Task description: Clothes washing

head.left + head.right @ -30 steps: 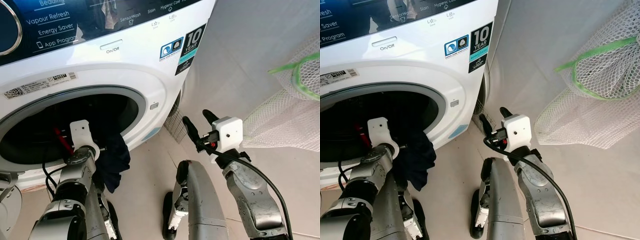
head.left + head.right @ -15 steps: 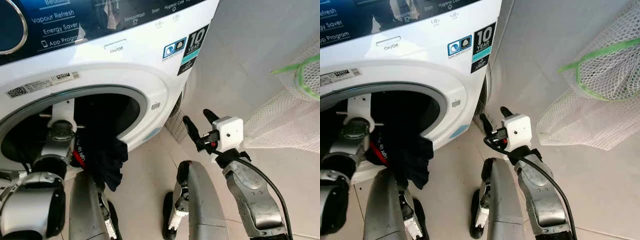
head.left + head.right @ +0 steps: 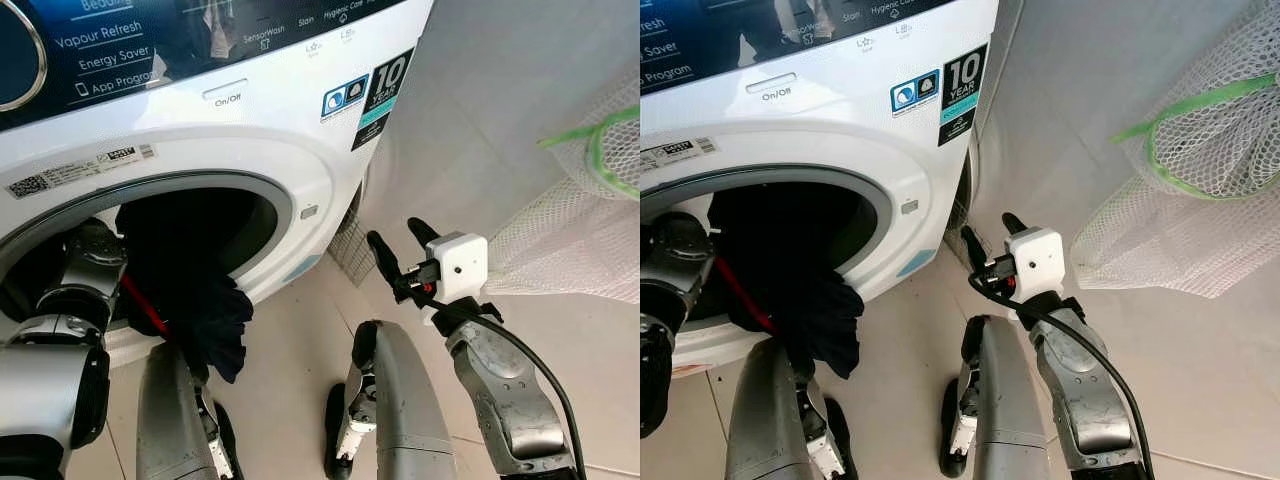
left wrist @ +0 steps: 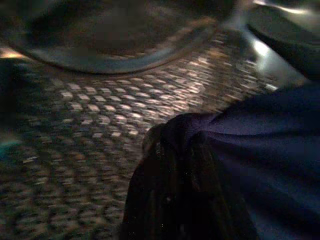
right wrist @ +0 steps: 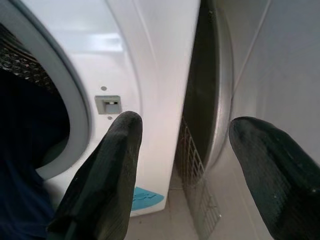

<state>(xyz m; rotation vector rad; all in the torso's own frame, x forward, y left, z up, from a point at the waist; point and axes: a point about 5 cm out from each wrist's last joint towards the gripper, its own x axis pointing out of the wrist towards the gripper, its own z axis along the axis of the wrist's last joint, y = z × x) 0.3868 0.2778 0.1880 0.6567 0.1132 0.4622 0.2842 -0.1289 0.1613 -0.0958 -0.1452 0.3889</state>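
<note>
1. Across the upper left of the head views stood the white washing machine point(image 3: 290, 150), its round door opening point(image 3: 150, 250) gaping wide, dark control panel point(image 3: 150, 40) above it and an On/Off button point(image 3: 222, 92) just under that panel.
2. At the left edge, the left arm point(image 3: 60, 330) reached into the opening, wrist deep in the drum, so the left gripper itself sat out of sight there.
3. Dark navy clothing point(image 3: 195, 300) spilled out over the lower lip of the opening, part inside, part hanging down the front of the machine, with a red strap point(image 3: 145, 305) running across it.
4. From the left wrist camera, the same navy cloth point(image 4: 225, 165) bunched up close to the lens against the perforated metal drum wall point(image 4: 90, 115); whether those fingers were closed on it or loose, one could not tell.
5. Right of centre, the right gripper point(image 3: 402, 250) hung in the air, well apart from the clothing, pointing toward the gap between the machine and the wall.
6. The right wrist view made it plain: two black fingers point(image 5: 107, 170) spread wide with nothing between them, looking at the door latch socket point(image 5: 108, 104) on the white front and a blue sticker point(image 5: 147, 197) low on the panel.
7. Over on the right side, a white mesh laundry bag point(image 3: 1180, 200) with a green rim point(image 3: 1200, 130) leaned against the pale wall.
8. Down at the bottom, the robot's silver legs point(image 3: 390, 410) stood on the beige tiled floor point(image 3: 290, 370).
</note>
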